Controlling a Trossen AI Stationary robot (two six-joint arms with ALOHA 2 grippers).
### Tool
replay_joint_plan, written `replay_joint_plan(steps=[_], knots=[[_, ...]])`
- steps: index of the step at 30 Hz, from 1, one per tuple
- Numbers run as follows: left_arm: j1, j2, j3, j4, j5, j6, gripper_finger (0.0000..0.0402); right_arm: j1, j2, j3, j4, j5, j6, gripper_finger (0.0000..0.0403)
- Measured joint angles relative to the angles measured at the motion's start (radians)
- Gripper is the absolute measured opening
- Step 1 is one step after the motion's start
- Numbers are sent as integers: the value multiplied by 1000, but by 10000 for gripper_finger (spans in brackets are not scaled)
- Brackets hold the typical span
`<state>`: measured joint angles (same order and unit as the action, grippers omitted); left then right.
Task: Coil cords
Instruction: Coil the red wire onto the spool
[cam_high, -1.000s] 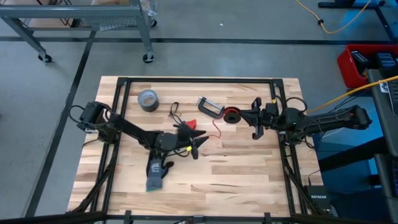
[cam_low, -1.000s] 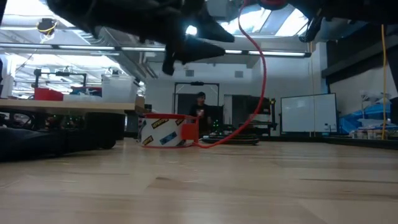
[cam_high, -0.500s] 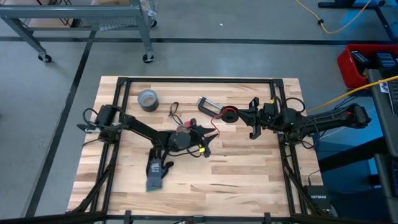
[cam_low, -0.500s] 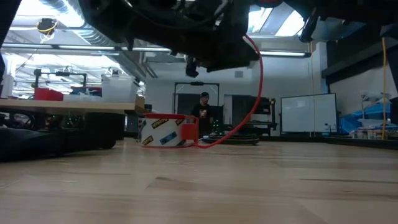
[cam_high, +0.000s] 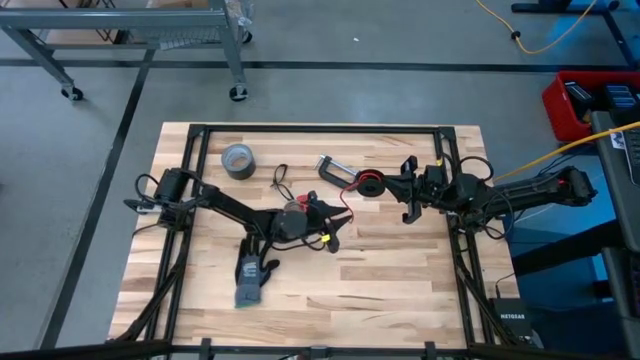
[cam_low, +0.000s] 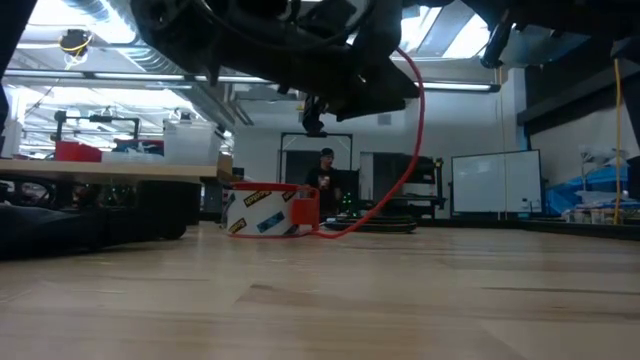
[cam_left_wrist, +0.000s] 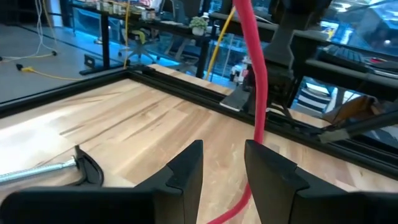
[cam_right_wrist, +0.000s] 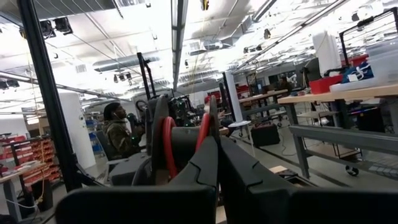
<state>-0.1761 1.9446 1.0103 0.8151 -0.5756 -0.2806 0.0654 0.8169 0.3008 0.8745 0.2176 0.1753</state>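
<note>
Left wrist view gives you the relation that matters: the red cord (cam_left_wrist: 256, 93) hangs as a near-vertical line just beyond the left gripper (cam_left_wrist: 222, 163), in line with the narrow gap between its two fingers, which stand slightly apart and hold nothing. From above, that gripper (cam_high: 325, 232) sits mid-counter (cam_high: 400, 290), with the cord (cam_high: 347, 203) running from it up and across toward the right gripper (cam_high: 407, 190), near the red spool (cam_high: 371, 185) beside the metal clamp (cam_high: 336, 171). So the cord's long axis runs between your two arms, with the left one nearer its free stretch. The right gripper's fingers are together, with red cord looped just past them; whether it pinches the cord, you cannot tell. The black cord (cam_high: 279, 178) lies loose near the grey tape roll (cam_high: 238, 159), beside the left gripper but well apart from the right one.
</note>
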Motion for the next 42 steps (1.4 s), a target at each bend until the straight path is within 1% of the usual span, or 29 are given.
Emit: replay_joint_plan(steps=[9,12,19,22,26,31,36,38,42], knots=[[-6,0,0,13,0,-4,111,0,0,0,0,9,-1,5],[-12,0,0,12,17,-8,111,0,0,0,0,9,-1,5],[-21,0,0,13,21,-26,111,0,0,0,-1,10,-1,5],[-23,0,0,12,42,-45,111,0,0,0,-1,10,-2,5],[-28,0,0,11,49,-34,111,0,0,0,-1,10,-3,5],[-28,-1,0,-41,49,-37,111,0,0,0,-2,-11,-3,5],[-29,-1,0,-91,61,-83,111,0,0,0,-4,-45,-3,5],[-29,-1,0,-84,79,-98,111,0,0,0,-8,-45,-3,5],[-29,-1,0,-34,83,-99,111,0,0,0,-9,-45,-2,5]])
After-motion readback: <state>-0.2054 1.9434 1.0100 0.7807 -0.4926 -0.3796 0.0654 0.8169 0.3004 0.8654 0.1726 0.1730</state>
